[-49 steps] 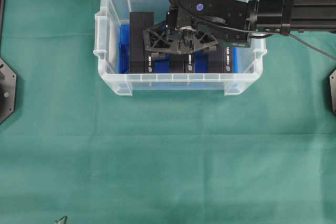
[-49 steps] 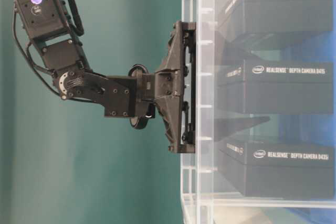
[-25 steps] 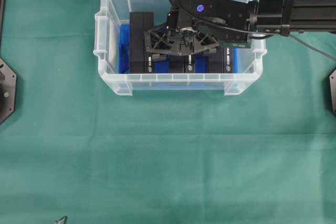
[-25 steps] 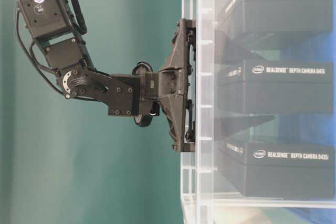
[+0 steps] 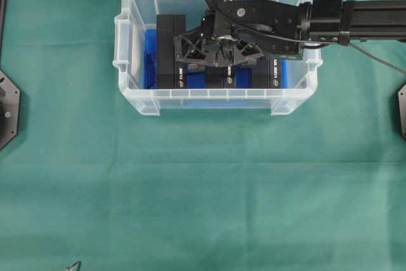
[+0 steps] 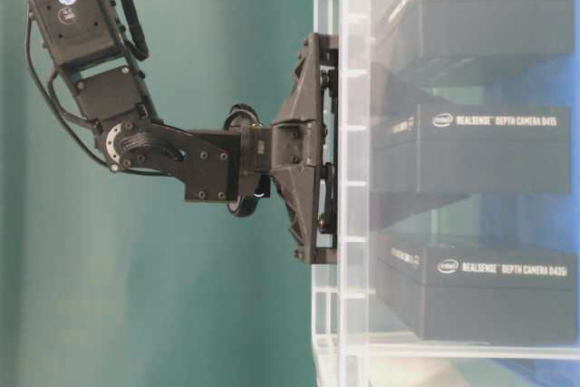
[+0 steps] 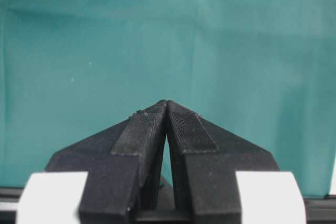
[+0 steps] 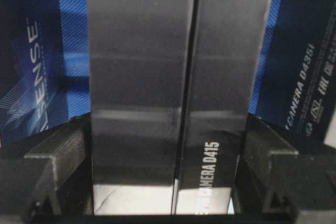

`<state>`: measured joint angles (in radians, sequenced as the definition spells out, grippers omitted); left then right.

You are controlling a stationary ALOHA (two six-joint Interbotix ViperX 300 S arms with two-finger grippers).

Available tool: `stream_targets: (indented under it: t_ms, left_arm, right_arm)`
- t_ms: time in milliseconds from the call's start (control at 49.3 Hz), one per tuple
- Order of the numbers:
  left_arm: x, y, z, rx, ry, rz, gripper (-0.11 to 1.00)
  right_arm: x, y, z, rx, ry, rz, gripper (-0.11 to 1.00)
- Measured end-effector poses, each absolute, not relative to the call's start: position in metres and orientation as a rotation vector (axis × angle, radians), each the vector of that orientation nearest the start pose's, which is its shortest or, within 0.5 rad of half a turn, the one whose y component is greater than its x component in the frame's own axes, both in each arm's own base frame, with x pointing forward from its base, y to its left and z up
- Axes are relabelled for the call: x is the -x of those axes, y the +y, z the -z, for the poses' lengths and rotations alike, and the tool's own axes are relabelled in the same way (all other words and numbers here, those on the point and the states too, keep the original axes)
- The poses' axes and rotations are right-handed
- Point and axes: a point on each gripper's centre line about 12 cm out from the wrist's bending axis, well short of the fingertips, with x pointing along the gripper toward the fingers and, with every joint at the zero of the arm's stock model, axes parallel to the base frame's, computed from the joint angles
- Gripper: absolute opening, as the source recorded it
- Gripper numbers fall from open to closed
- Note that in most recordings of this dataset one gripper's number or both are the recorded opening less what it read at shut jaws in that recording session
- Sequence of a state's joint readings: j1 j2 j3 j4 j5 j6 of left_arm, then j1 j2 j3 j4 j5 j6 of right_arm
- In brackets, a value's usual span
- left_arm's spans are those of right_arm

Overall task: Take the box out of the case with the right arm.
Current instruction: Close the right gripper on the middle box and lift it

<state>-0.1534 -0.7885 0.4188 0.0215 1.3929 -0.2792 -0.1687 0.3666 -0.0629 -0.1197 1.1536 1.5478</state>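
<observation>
The all-black lattice-framed right end effector (image 5: pixel 214 57) hangs point-down inside the clear rectangular plastic case (image 5: pixel 133 30) with the blue floor lining, its two fingers (image 8: pixel 52 156) straddling the middle black cardboard box (image 8: pixel 173 77). In the right wrist view each finger sits just beside a side face of that box, the left one seemingly touching and the right one perhaps a sliver off, so the jaws are part-way closed around it and a firm grasp cannot be confirmed.

To do this step well, I judge the jaws should finish squeezing evenly on both faces before any lift, keeping centred so the neighbours are not dragged, then rise straight up clear of the rim.

Counted: three black boxes stand in the case, one on the left (image 5: pixel 170 52), the middle one, and one on the right (image 5: pixel 274 73); one case rests at the far side of the green worktop (image 5: pixel 203 188). The left end effector (image 7: pixel 167 109), black with white brackets, is clenched on nothing above bare cloth
</observation>
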Motion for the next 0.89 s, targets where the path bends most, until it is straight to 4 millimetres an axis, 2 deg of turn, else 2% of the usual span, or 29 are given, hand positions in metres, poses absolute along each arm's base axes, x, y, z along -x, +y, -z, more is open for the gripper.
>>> stream_targets:
  t_ms: [162,406,629,893]
  left_arm:
    - [-0.168,-0.024,-0.387,0.161,1.029,-0.019,0.0]
    - [-0.168,-0.024,-0.387,0.161,1.029,-0.019,0.0]
    - [-0.168,-0.024,-0.387,0.161,1.029,-0.019,0.0]
    - [-0.169,-0.024,-0.387,0.16,1.031,-0.02,0.0]
  right_arm:
    - [-0.455,-0.092,-0.192,-1.227,0.988,1.28,0.65]
    - [-0.451,-0.096,-0.25,-1.189,0.939,1.304,0.65]
    - [-0.45,-0.099,-0.29,-1.166,0.895,1.321,0.65]
    - [-0.438,-0.099,-0.345,-1.132,0.818,1.343,0.65]
